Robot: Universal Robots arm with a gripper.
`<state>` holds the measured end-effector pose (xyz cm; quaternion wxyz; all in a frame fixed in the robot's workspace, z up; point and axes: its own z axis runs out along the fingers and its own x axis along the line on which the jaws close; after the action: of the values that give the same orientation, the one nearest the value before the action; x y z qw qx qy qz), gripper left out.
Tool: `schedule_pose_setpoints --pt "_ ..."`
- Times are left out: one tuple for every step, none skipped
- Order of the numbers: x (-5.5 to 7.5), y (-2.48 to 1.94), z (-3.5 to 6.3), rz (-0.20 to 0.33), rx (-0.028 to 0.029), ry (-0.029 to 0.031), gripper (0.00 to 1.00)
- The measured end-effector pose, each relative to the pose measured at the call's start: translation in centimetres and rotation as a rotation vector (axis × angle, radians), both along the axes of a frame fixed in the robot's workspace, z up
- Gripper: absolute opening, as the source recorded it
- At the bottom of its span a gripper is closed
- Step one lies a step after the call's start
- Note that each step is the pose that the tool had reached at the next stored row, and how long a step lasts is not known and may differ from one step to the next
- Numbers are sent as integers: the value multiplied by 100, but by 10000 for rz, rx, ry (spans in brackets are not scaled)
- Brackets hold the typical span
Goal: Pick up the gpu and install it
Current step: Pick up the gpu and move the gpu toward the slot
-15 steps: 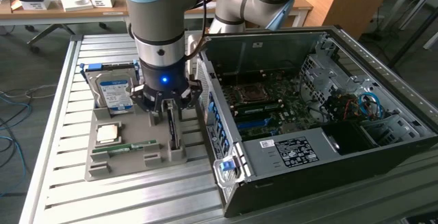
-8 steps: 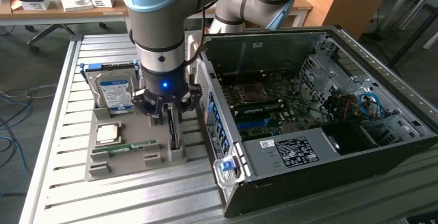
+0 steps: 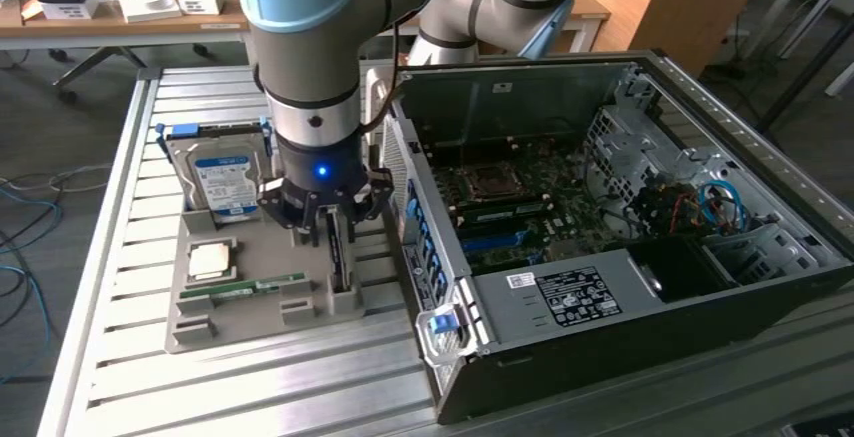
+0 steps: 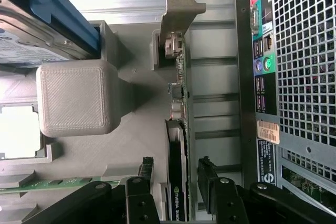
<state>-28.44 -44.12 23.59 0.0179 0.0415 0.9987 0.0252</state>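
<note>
the tool [image 4: 176, 174] is released, its jaws spread wide and straddling the gpu [image 4: 177, 129], which stands on edge in a slot of the grey printed tray [image 3: 267, 302], left of centre in the lower half of the exterior view. the card does not look quite centred between the fingers [image 4: 206, 177], so closing from here may push the board sideways in its slot before both pads bite. a thin card gripped along its upper edge could also tilt or slip out on the lift. the pale bracket [image 4: 181, 9] at its far end puts weight off to one side, which would encourage that swing. near the slot lie the memory stick [image 3: 247, 287] and the hard drive [image 3: 220, 182], and a skewed lift could clip them or the tray wall. the open computer case [image 3: 601, 207] stands close on the exterior view's right, its rear panel near the tool, so a wide sideways move could strike it.
</note>
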Motion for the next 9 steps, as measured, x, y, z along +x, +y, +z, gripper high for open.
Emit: schedule_pose_setpoints --pt "0 5 -7 -2 5 -4 47" --pt "0 14 -11 -2 5 -2 47" --pt "0 26 -15 -1 6 -2 47" --pt "0 39 -18 0 6 -2 47" --pt "0 49 -20 0 6 -1 47" --pt "0 56 -21 0 5 -1 47" --pt "1 57 -27 0 7 -4 47" --pt "1 57 -36 0 7 -3 47" --pt "1 58 -43 0 7 -3 47"
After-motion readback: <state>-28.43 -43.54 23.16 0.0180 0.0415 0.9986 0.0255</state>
